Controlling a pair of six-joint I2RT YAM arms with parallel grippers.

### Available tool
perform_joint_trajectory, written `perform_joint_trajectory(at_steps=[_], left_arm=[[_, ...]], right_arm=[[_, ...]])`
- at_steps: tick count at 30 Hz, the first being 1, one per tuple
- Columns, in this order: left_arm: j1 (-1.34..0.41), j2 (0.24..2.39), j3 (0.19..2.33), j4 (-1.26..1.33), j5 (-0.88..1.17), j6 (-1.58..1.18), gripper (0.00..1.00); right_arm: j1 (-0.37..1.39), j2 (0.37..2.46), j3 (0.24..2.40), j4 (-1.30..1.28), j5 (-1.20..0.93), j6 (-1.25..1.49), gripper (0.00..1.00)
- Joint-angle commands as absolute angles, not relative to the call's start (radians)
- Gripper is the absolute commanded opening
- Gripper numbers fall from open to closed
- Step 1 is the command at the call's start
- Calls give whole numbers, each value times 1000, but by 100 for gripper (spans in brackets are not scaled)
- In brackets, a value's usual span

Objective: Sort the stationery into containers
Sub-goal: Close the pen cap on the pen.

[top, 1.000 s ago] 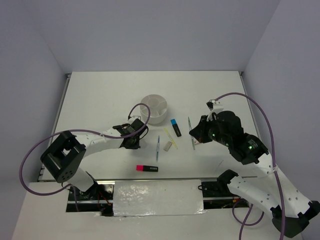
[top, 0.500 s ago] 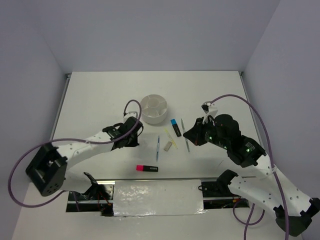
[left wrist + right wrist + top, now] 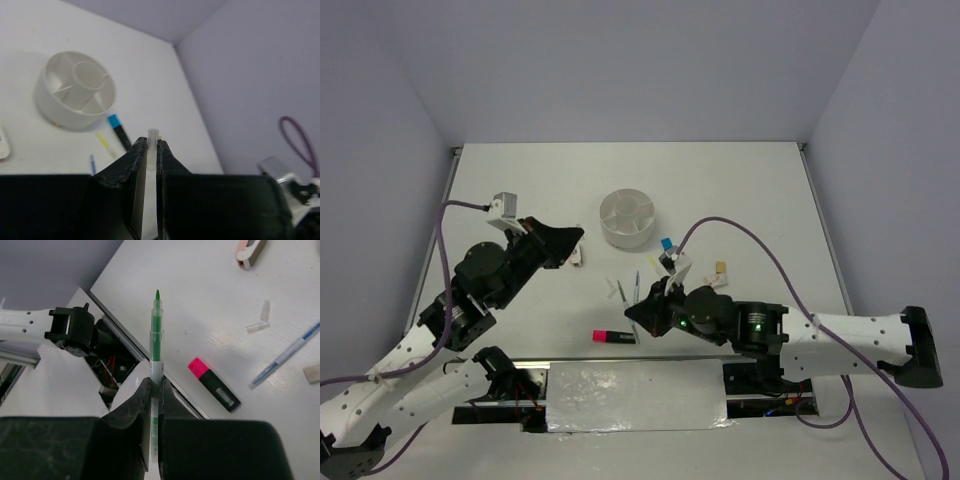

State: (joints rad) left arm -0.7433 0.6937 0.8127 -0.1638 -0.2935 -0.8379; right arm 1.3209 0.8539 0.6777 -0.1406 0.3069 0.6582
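Overhead and wrist views of a white table [image 3: 520, 190]. The left gripper [image 3: 152, 148] has its black jaws set narrow on a short clear plastic tube [image 3: 152, 135], held upright with its open end standing above the fingertips. The tube's lower part is hidden between the jaws, and from overhead it is too small to make out. The right gripper [image 3: 155, 385] is clamped on a thin green-tipped pen with a clear barrel [image 3: 156, 335], whose tip points away from the table's near edge. The pen's lower end shows beyond the jaws in the overhead view. The round white low cup with inner dividers [image 3: 628, 218] stands at mid-table, apart from both grippers; in the left wrist view its near wall hides part of the compartment floors. Between the cup and the near edge lie a blue-and-black highlighter [image 3: 119, 131], partly covered from overhead by the right arm [image 3: 820, 335]; a yellow stick [image 3: 103, 140], only partly visible from overhead; a thin blue pen [image 3: 285, 354]; two small clear pieces [image 3: 261, 319]; and a pink-and-black highlighter [image 3: 214, 386], nearest the edge. A small tan block [image 3: 721, 268] lies to the right of these. A small pale block [image 3: 313, 373] is cut off by the right margin of the right wrist view. A white item [image 3: 578, 258] appears just beside the left gripper's tips from overhead and is cut off at the left margin of the left wrist view; its kind cannot be told.
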Motion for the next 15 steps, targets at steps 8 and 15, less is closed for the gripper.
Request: perform_joint_trajectory(at_steps=[8, 15], left_arm=[[-749, 577, 710, 78, -106, -928, 0], [-749, 566, 687, 101, -72, -945, 0]], right_arm=[[1453, 1025, 820, 81, 629, 657, 0], [1453, 1083, 911, 63, 640, 594, 0]])
